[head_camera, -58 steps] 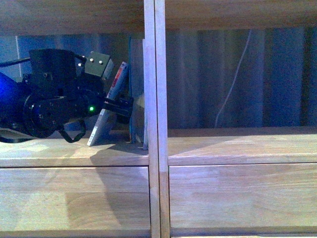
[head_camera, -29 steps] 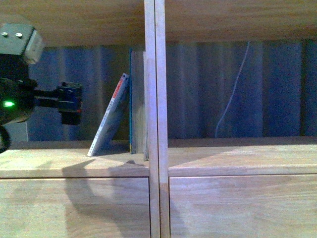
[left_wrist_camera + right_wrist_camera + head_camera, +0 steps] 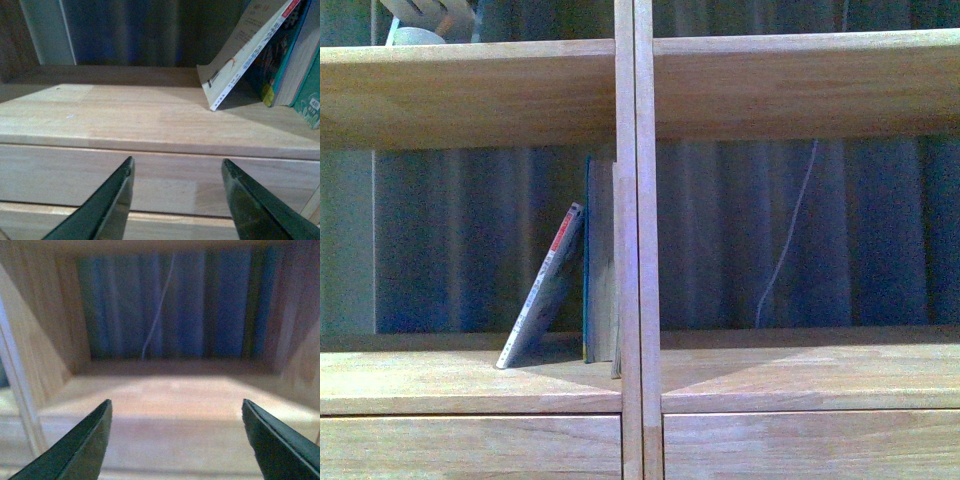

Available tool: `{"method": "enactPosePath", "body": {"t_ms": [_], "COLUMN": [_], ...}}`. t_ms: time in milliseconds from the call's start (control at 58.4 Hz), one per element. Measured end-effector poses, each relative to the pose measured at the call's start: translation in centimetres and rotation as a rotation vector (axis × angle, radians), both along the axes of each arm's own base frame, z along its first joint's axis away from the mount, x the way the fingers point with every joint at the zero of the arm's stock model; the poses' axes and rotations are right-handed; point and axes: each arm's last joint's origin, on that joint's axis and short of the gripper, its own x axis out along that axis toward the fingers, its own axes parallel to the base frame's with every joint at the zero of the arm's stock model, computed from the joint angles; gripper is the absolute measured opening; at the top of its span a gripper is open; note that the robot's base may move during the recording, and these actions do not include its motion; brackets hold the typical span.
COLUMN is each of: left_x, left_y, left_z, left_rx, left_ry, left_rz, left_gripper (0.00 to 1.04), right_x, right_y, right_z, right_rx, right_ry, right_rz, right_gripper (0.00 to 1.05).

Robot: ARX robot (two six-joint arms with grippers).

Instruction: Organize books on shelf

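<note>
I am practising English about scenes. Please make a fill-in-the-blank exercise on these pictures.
1. The thin book ____ against the thicker book.
2. Both books stand in the compartment ____ of the central upright.
3. The left claw is ____ and holds nothing.

Missing words: leans; left; open

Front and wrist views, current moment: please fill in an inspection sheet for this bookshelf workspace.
Surface: light-wood shelf, drawer fronts below.
Job's things: thin magazine-like book tilted, its top leaning on the upright teal-edged book beside the central upright, left compartment.
Clutter: pale object on the upper shelf, unclear.
Grippers: left gripper open, empty, outside the shelf edge; right gripper open, empty, facing the right compartment.
Cables: thin white cord hanging behind the right compartment.
Surroundings: dark pleated backdrop.
</note>
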Motion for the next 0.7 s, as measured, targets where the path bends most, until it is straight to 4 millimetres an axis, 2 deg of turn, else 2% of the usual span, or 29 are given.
{"method": "enactPosePath", "body": {"t_ms": [103, 222, 342, 702], "left_x": [-2.1, -3.8, -5.3, -8.6], "left_y": [0.5, 0.9, 1.9, 2.1], "left_z": [-2.0, -3.8, -5.1, -7.5], "left_rx": [-0.003, -0.003, -0.006, -0.007], "left_ry": [0.000, 0.010, 0.014, 0.006], "left_rz": [-0.003, -0.008, -0.006, -0.003], "left_gripper": [0.27, 0.05, 0.03, 0.03], "right_x": [-0.2, -0.5, -0.8, -1.6], "right_y": [0.9, 1.7, 2.2, 3.8], "right_z": [-2.8, -4.9, -6.4, -9.5], "right_rx": [-0.016, -0.026, -0.039, -0.039], "right_ry": [0.032, 0.038, 0.033, 0.042], "right_rz": [-0.010, -0.001, 0.001, 0.010], "right_gripper": [0.42, 0.22, 0.02, 0.03]}}
